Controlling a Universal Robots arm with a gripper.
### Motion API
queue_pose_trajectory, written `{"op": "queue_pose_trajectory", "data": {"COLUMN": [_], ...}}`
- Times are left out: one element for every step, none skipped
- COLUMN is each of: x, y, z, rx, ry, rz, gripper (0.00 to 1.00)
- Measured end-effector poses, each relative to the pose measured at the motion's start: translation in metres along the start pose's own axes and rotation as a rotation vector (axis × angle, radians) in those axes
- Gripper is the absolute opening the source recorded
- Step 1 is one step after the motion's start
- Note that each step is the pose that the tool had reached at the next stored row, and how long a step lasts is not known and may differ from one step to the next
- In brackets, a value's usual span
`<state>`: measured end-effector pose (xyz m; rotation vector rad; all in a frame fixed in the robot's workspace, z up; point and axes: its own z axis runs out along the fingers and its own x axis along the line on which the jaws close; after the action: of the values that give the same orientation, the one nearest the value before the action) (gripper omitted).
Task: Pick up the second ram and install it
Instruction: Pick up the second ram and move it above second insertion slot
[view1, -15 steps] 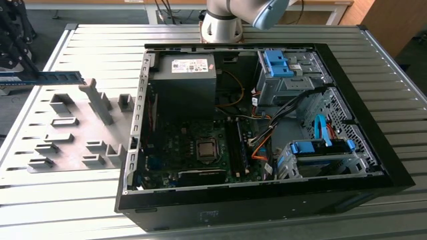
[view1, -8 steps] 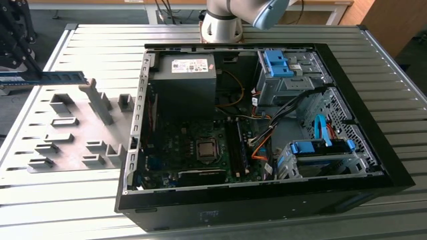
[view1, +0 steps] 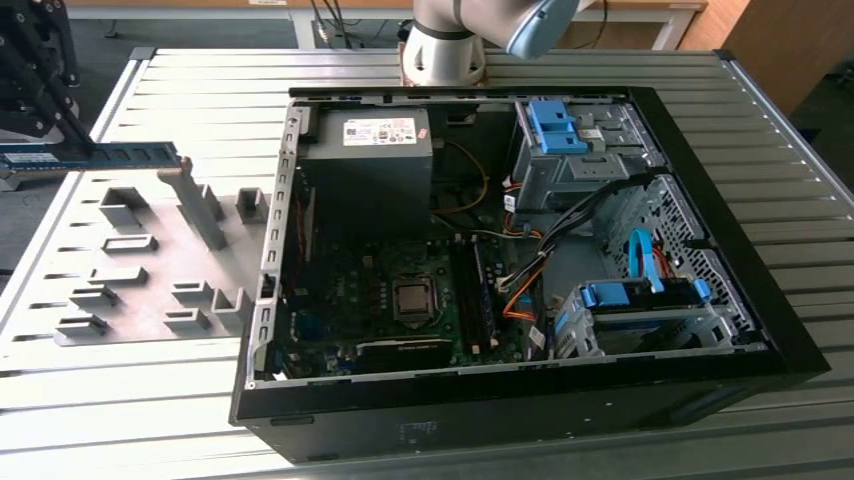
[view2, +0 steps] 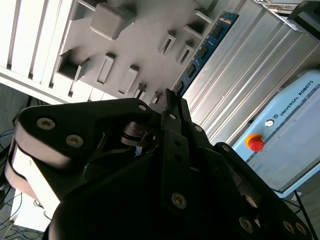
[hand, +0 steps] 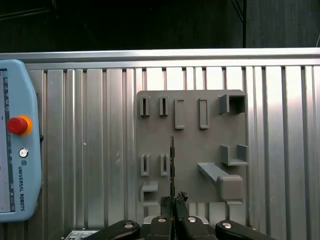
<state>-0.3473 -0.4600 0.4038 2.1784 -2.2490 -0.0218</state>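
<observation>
The second ram (view1: 134, 153) is a thin blue stick with black chips. It hangs level over the far edge of the grey holder plate (view1: 147, 270), at the exterior view's left. My black gripper (view1: 70, 150) is shut on the middle of it. The second wrist view shows the ram (view2: 205, 50) running out from between the fingertips of the gripper (view2: 172, 102), above the plate's slots. In the first wrist view the ram (hand: 172, 160) is edge-on, a thin dark line rising from the gripper (hand: 173, 200) over the plate (hand: 192, 150).
An open computer case (view1: 747, 350) lies on the slatted metal table (view1: 200, 90), with the motherboard's memory slots (view1: 474, 300) beside the processor socket. Cables and blue drive-bay latches (view1: 554, 125) fill its right half. A light-blue teach pendant (hand: 15, 145) lies near the plate.
</observation>
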Motion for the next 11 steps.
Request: {"op": "queue_pose_trajectory", "data": {"x": [0.0000,-0.0001,-0.0001,-0.0001,-0.0001,-0.0002,-0.0002,-0.0002,-0.0003,-0.0003,-0.0004], "y": [-0.0008,-0.0016,-0.0025,-0.0033,-0.0042,-0.0053,-0.0064,-0.0076,-0.0090,-0.0103,-0.0117], "z": [0.0000,0.0000,0.0000,-0.0001,-0.0001,-0.0001,-0.0001,-0.0001,-0.0001,-0.0002,-0.0002], "rx": [0.0000,0.0000,0.0000,0.0000,0.0000,0.0001,0.0000,0.0000,0.0000,0.0000,0.0000], "ry": [0.0000,0.0000,0.0000,0.0000,0.0000,0.0000,0.0000,0.0000,0.0000,0.0000,0.0000], "rz": [0.000,0.000,0.000,0.000,0.000,0.000,0.000,0.000,0.000,0.000,0.000], "gripper": [0.14,0.14,0.14,0.14,0.14,0.14,0.14,0.14,0.14,0.14,0.14]}}
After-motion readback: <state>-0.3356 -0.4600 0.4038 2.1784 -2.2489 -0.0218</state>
